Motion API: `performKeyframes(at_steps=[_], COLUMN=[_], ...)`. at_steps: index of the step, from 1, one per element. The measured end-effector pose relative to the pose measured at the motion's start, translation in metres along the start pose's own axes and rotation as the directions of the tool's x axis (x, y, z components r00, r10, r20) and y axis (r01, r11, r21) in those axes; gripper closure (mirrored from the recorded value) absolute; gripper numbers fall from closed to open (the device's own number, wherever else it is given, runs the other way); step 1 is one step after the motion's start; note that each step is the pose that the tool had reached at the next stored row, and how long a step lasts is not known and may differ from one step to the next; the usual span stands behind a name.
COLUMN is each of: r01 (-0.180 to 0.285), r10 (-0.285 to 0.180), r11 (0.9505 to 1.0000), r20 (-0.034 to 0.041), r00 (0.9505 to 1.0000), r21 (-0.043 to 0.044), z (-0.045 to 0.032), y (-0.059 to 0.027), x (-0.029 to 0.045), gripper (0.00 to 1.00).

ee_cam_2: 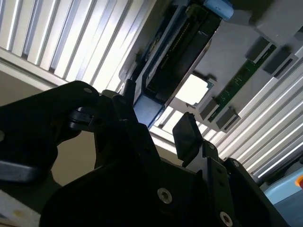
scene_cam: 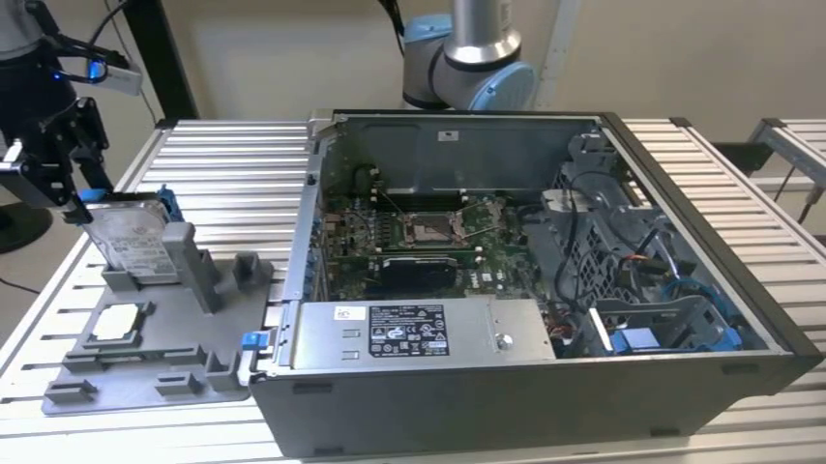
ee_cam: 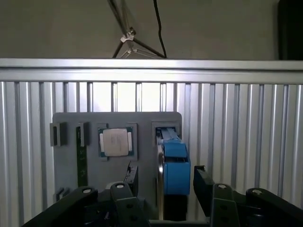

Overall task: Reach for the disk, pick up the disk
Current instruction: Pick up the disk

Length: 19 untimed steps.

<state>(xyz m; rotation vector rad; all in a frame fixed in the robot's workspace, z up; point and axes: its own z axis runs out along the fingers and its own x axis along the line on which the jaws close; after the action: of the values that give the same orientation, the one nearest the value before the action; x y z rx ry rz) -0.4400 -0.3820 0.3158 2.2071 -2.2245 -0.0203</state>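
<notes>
The disk (scene_cam: 130,237) stands upright on one edge in a slot of the grey fixture plate (scene_cam: 155,387), which lies on the slatted metal table (scene_cam: 220,164) at the exterior view's left, just beside the open computer case (scene_cam: 671,377). Its labelled face is turned toward the exterior camera, and a blue rail runs along its edges. The gripper (scene_cam: 80,193) hangs at the disk's upper corner on the side away from the case. In the first wrist view the disk (ee_cam: 175,163) is seen edge-on, blue rail uppermost, and the gripper (ee_cam: 165,172) has its jaws spread to either side of it: the 2 dark fingers (ee_cam: 202,182) flank the disk without clamping it, 1 close beside the blue rail, the other further off. The second wrist view gives the same reading: the disk (ee_cam_2: 177,52) runs up between the 2 tips, with a gap visible on at least 1 side. On the plate next to the disk lies a small square silver chip (ee_cam: 115,142) in its own recess, and a narrow green board (ee_cam: 82,163) sits beyond it. Inside the case, a silver labelled box (scene_cam: 413,333) fills the near corner, in front of the motherboard (scene_cam: 413,232).
</notes>
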Motion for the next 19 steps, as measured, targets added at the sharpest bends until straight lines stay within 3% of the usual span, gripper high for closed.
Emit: performKeyframes(at_steps=[3, 8, 19], r01=[0.000, 0.000, 0.000], r10=[0.000, 0.000, 0.000], r11=[1.0000, 0.9999, 0.9998], r20=[0.0001, 0.0013, 0.0028], r00=[1.0000, 1.0000, 1.0000], r21=[0.0009, 0.0145, 0.0209], z=[0.0036, 0.0102, 0.0255], y=[-0.0001, -0.0002, 0.0040], x=[0.0000, 0.0000, -0.0062], gripper=[0.00, 0.00, 0.00])
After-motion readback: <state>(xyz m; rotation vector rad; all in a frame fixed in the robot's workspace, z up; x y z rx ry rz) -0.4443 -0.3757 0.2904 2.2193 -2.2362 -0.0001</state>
